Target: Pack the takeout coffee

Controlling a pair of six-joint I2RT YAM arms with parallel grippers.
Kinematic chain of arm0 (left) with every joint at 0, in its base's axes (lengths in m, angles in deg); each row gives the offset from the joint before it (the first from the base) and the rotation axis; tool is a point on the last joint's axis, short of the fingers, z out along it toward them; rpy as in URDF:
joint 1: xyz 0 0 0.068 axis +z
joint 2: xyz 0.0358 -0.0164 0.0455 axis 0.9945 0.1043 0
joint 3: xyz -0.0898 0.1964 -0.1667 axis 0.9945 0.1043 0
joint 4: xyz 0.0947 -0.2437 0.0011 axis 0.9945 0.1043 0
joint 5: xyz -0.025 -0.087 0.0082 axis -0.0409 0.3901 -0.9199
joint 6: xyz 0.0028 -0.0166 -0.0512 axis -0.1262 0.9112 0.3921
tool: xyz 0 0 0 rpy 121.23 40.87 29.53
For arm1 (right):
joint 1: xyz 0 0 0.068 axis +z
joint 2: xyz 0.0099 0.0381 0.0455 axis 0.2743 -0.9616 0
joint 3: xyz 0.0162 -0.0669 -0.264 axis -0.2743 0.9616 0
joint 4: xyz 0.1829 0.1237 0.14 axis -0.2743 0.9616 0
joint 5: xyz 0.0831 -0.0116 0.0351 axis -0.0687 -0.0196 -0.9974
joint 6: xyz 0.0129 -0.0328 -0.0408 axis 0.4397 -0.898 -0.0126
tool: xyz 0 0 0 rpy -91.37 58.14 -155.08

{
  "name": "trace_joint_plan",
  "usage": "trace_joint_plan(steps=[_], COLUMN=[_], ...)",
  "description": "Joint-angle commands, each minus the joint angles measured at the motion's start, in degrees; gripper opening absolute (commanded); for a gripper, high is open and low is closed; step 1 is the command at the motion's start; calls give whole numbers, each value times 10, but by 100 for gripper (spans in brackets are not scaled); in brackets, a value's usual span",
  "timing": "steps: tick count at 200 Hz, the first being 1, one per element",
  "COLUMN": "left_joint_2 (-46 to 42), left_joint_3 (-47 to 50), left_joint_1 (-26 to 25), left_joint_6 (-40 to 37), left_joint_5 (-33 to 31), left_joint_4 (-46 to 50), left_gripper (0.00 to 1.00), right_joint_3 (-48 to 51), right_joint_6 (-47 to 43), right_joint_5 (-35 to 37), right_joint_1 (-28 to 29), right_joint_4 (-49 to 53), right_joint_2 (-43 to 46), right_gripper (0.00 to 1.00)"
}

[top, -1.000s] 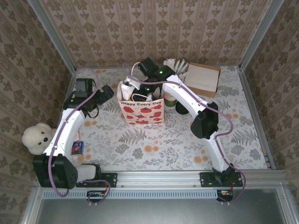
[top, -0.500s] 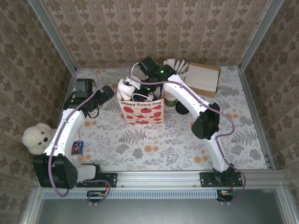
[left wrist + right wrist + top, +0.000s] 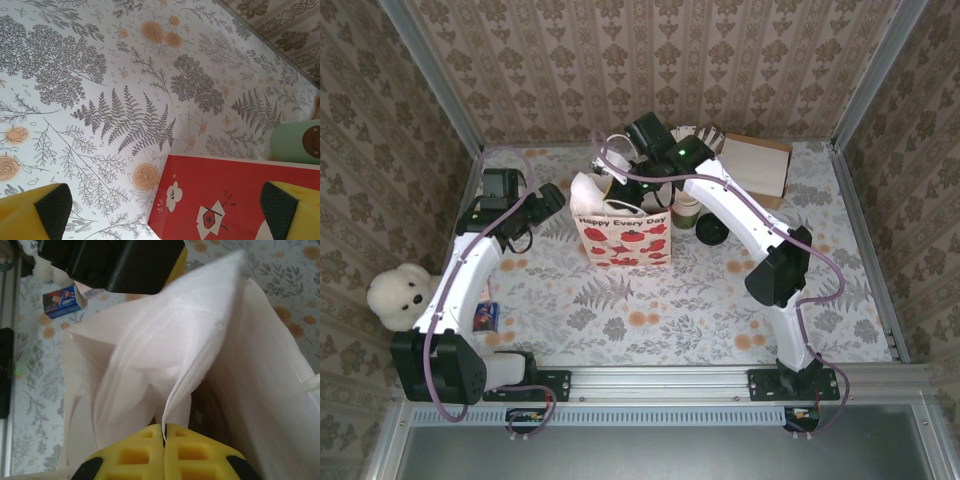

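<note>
While the right fingers (image 3: 159,436) pinch the rim of the gift bag (image 3: 623,235) and the left fingers (image 3: 50,207) gape, bag-opening seems underway; next, spread its mouth.

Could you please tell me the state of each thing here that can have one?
White paper gift bag with red print: upright, mouth open.
Right gripper: shut on a fold of the bag's rim.
Left gripper: open, beside the bag.
Stack of green paper cups: upright, lidless.
Round black plastic lid: loose on the table.
</note>
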Motion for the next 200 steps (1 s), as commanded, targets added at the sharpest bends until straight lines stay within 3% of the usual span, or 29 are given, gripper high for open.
trace_joint_plan(steps=[1,82,134,184,200], left_joint_2=[-1,2,13,53,73], left_joint_3=[4,10,15,9,1], left_joint_1=[1,-1,-1,-1,-1], left_joint_6=[5,11,27,25,18], left_joint_5=[15,27,-12,-23,-20], left_joint_4=[-10,-14,-1,8,12], left_gripper=[100,100,100,100,100], right_joint_3=[6,3,-23,-8,21], right_joint_6=[2,-11,-27,-17,0], right_joint_5=[35,64,59,102,130], right_joint_1=[7,7,7,9,9], right_joint_4=[8,69,105,77,44], right_joint_2=[-21,-74,-69,-7,26], right_gripper=[5,3,10,28,46])
